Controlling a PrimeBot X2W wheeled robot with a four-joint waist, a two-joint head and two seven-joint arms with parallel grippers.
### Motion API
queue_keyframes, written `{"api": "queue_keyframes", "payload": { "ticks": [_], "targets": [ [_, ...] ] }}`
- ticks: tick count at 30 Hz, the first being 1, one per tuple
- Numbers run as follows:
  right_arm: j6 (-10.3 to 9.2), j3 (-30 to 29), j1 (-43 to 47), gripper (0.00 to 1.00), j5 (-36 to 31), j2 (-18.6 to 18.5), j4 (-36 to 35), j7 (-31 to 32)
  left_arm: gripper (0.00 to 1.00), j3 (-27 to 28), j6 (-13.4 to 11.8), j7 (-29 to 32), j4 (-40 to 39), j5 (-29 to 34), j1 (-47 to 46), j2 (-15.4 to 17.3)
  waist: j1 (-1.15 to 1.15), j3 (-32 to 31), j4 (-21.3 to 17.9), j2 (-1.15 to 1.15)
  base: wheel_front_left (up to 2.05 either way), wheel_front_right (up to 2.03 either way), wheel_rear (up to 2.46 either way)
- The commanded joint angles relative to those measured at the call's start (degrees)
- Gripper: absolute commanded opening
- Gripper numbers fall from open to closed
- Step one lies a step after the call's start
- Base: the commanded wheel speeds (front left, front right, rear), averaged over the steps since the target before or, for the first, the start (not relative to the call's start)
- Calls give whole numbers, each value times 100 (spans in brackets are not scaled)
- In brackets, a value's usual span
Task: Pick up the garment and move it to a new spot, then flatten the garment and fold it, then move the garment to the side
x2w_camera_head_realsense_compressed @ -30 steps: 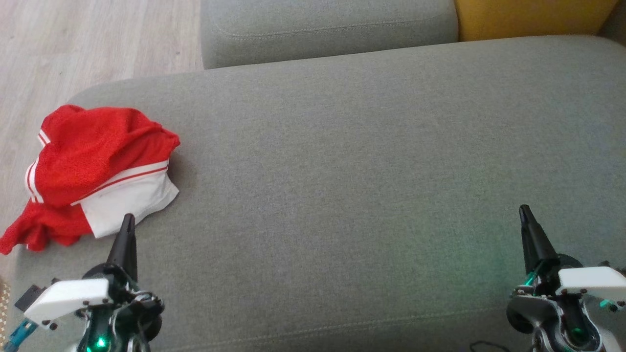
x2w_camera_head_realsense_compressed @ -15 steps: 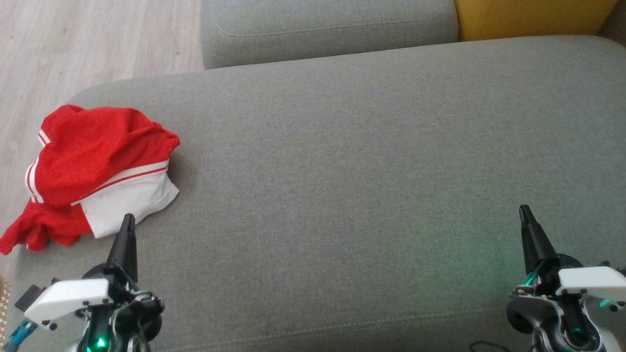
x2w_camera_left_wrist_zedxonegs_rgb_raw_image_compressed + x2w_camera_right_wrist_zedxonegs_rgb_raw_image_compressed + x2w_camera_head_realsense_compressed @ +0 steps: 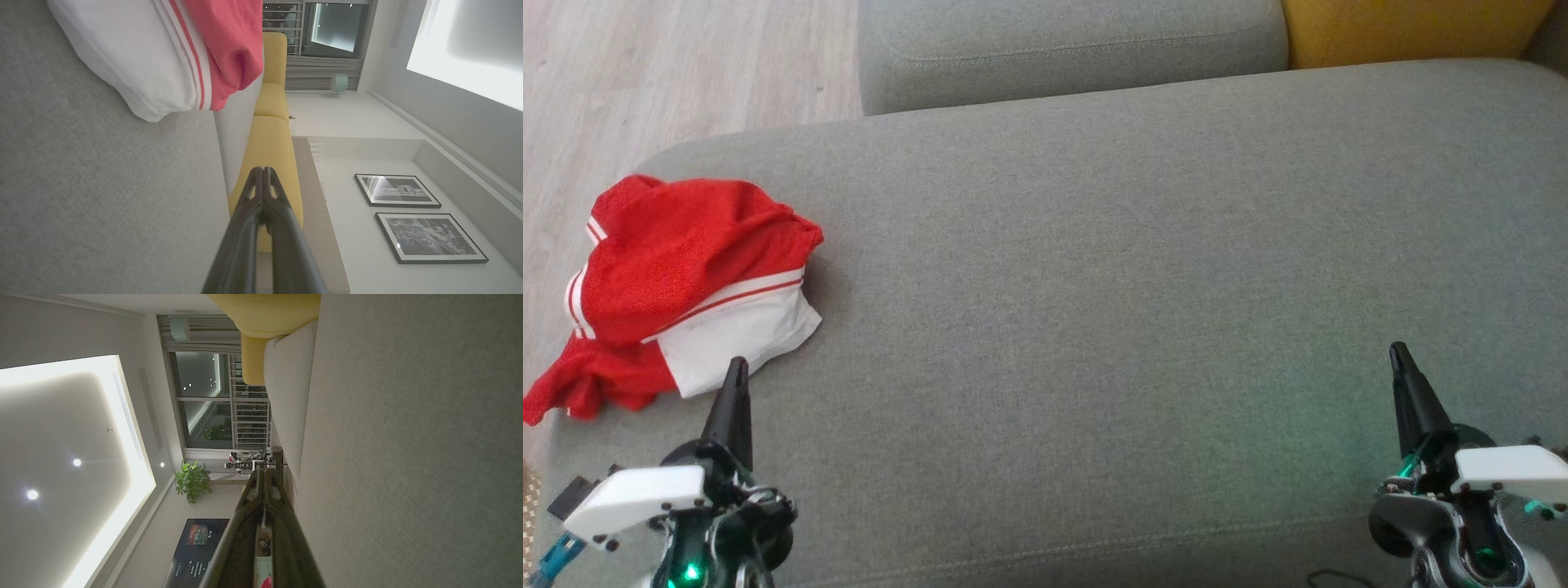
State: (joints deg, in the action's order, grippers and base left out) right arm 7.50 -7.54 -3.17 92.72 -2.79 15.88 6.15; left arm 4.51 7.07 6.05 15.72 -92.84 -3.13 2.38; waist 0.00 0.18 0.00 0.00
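Note:
A crumpled red garment [image 3: 678, 261] with white stripes and a white panel lies at the left end of the grey sofa seat [image 3: 1094, 286], one red corner hanging over the edge. My left gripper [image 3: 737, 365] is shut and empty, its tip just short of the white panel. The left wrist view has the garment [image 3: 171, 53] at the top, well clear of the closed left gripper [image 3: 263, 169]. At the lower right my right gripper [image 3: 1397, 349] is shut with nothing in it, far from the garment. Its joined tips [image 3: 265, 471] show in the right wrist view beside the seat.
A second grey cushion [image 3: 1070, 49] sits behind the seat, with a yellow cushion [image 3: 1405, 28] at the top right. Pale wooden floor [image 3: 645, 73] lies past the sofa's left end. The seat's middle and right are bare fabric.

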Motion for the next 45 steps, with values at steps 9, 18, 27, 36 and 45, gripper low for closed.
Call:
{"api": "queue_keyframes", "payload": {
  "ticks": [9,18,27,36,45],
  "targets": [
    [-1,105,-301,0,-53,-9,-186,32,0,198,42,42,-169,65,-305,50,0,0,0,0,0,0,0],
    [-1,105,-301,0,-53,-9,-186,32,0,198,42,42,-169,65,-305,50,0,0,0,0,0,0,0],
    [-1,105,-301,0,-53,-9,-186,32,0,198,42,42,-169,65,-305,50,0,0,0,0,0,0,0],
    [-1,105,-301,0,-53,-9,-186,32,0,198,42,42,-169,65,-305,50,0,0,0,0,0,0,0],
    [-1,105,-301,0,-53,-9,-186,32,0,198,42,42,-169,65,-305,50,0,0,0,0,0,0,0]
  ]
}}
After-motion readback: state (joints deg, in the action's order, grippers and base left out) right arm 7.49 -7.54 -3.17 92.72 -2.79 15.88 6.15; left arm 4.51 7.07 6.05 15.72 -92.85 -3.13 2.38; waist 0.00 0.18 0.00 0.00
